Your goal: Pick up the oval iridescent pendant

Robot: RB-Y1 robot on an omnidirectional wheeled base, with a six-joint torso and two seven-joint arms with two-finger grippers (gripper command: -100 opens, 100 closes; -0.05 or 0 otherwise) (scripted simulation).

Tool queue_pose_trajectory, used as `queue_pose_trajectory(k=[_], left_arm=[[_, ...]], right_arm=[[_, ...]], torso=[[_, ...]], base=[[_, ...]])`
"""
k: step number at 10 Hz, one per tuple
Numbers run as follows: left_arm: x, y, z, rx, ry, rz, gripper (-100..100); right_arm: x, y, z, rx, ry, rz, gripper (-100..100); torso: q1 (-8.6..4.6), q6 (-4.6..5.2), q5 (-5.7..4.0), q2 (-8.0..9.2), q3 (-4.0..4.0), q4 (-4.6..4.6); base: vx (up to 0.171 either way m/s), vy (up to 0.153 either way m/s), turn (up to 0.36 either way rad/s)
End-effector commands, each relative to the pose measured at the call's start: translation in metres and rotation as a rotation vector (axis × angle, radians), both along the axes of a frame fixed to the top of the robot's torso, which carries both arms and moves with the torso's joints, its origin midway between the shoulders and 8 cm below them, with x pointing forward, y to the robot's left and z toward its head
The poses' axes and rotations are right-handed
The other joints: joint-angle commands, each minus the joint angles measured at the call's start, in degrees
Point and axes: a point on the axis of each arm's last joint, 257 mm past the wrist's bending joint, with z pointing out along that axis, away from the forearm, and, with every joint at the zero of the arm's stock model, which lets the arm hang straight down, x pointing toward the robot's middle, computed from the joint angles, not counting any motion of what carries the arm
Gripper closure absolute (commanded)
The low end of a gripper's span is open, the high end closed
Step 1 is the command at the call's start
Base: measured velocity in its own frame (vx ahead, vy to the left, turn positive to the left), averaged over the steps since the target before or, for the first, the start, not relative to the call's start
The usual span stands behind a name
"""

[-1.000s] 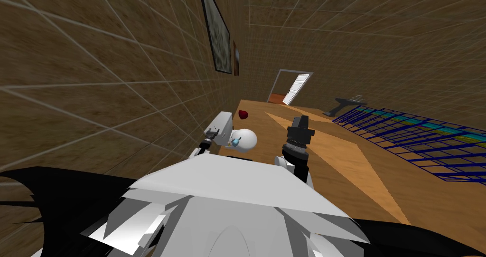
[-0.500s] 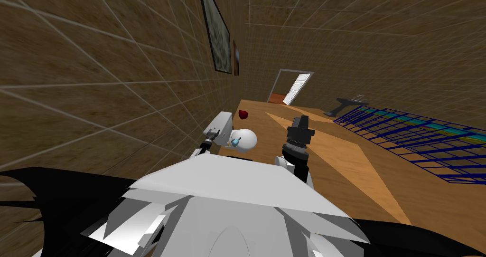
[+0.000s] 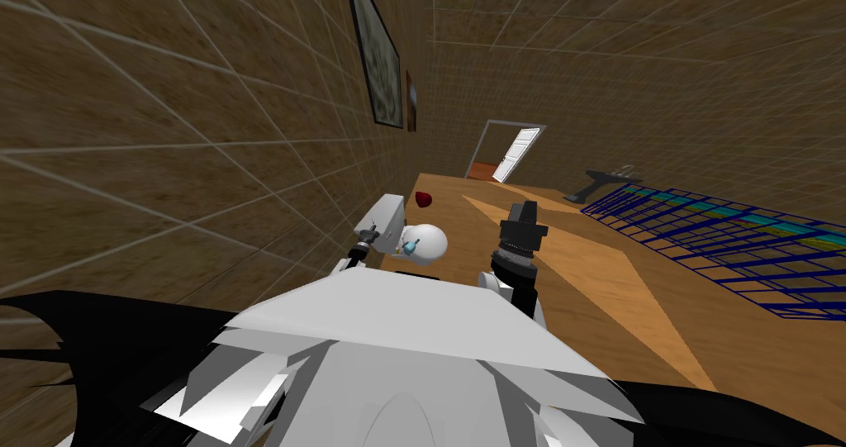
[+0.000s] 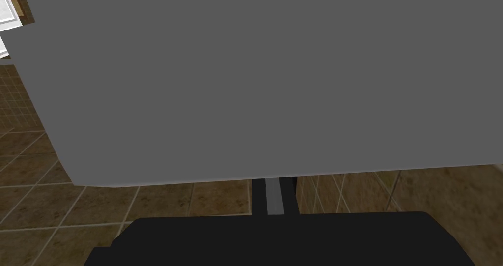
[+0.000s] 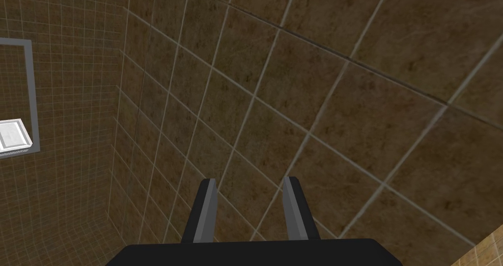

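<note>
Left gripper (image 4: 273,187): fingers closed together against a flat grey surface (image 4: 275,81). The small teal pendant (image 3: 407,246) lies just beside it, on a white rounded object (image 3: 431,240). It is probably light, hard and slick, so pinch its narrow edges. Right gripper (image 5: 249,199): fingers parted, empty.

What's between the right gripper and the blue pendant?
Head view: a white round thing beside the pendant, then bare wood up to the right gripper.
</note>
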Motion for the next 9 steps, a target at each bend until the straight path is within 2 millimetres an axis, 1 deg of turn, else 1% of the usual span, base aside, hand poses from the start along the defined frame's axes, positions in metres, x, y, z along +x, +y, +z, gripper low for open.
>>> queue_pose_trajectory(k=[1,2,9], left_arm=[[0.000,0.000,0.000,0.000,0.000,0.000,0],[0.007,0.007,0.005,0.004,0.004,0.003,-100],[0.038,0.035,0.033,0.005,0.017,0.029,-100]], right_arm=[[0.000,0.000,0.000,0.000,0.000,0.000,0],[0.000,0.000,0.000,0.000,0.000,0.000,0],[0.000,0.000,0.000,0.000,0.000,0.000,0]], torso=[[0.00,0.00,0.00,0.00,0.00,0.00],[0.00,0.00,0.00,0.00,0.00,0.00],[-0.08,0.00,-0.02,0.17,0.10,0.04]], base=[[0.000,0.000,0.000],[-0.020,-0.013,-0.035],[-0.040,-0.028,-0.034]])
